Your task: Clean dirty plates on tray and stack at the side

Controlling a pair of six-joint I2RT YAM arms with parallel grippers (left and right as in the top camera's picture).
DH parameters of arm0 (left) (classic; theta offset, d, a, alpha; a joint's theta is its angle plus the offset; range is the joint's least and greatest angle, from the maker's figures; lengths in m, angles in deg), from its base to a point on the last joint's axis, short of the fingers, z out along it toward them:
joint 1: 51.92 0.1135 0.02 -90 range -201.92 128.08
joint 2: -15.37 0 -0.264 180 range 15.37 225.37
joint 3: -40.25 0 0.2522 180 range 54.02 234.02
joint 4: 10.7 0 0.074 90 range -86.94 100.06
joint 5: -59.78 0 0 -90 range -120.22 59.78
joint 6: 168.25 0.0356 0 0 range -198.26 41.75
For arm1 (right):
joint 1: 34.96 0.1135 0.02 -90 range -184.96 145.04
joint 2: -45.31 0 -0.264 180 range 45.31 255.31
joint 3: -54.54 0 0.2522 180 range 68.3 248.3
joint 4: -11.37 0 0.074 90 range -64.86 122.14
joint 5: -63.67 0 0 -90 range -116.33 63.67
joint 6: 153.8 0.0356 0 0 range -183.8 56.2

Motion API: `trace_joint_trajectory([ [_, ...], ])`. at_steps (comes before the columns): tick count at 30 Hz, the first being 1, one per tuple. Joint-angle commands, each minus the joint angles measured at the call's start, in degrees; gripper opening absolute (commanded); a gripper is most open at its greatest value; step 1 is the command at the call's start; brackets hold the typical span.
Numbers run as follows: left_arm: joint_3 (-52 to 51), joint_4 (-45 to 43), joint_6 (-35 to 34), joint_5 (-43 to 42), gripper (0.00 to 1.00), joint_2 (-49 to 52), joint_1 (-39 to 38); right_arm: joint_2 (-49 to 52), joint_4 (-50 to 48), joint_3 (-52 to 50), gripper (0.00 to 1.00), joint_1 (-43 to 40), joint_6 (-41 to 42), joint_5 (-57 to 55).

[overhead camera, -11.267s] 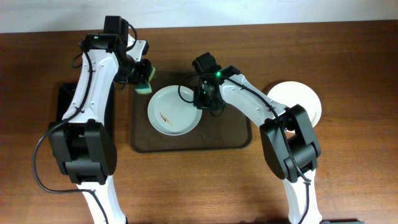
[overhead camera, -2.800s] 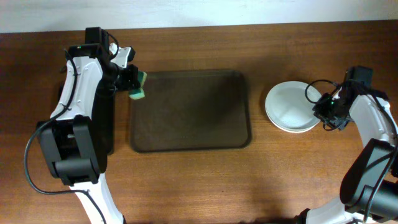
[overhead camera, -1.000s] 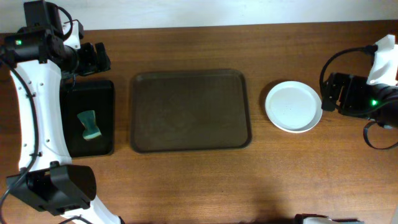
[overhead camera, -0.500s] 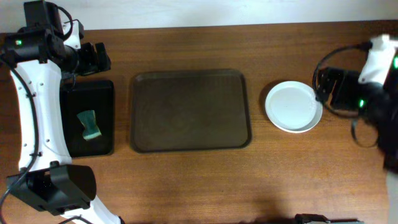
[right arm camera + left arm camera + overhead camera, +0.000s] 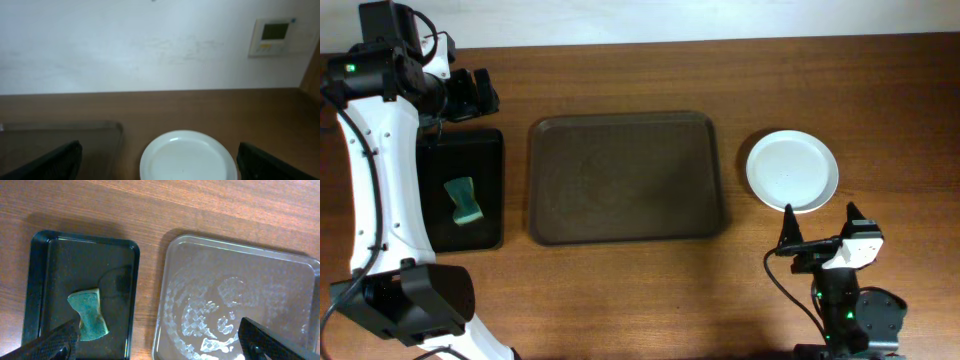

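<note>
Both jaws open; right gripper (image 5: 819,228) now withdrawn to five o'clock, plates (image 5: 792,171) stacked, tray (image 5: 625,178) bare: task seems finished.

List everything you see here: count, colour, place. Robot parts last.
brown tray: one, dark brown, middle of the table, nothing on it
plates: one white round face showing, any beneath it hidden; on the table right of the brown tray
black tray: one, black, left of the brown tray
sponge: one, green, lying in the black tray
table: one, brown wood
wall panel: one, white with a small screen, on the white wall behind the table
left hand: open, empty, beyond the black tray's far end
right hand: open, empty, on the near side of the plates
</note>
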Motion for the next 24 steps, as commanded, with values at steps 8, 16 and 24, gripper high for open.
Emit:
trace_joint_trajectory([
  [8, 0.2, -0.09, 1.05, -0.22, 0.99, 0.09, 0.26, -7.1, -10.49, -12.04, 0.98, 1.33, -0.2, -0.28],
  [16, 0.2, -0.09, 1.05, -0.22, 0.99, 0.11, 0.26, -6.91, -2.49, -12.04, 0.98, 1.6, -0.2, -0.09],
  [24, 0.2, -0.09, 1.07, -0.24, 0.99, 0.09, 0.26, -6.88, -2.49, -12.04, 0.98, 1.6, -0.2, -0.11],
])
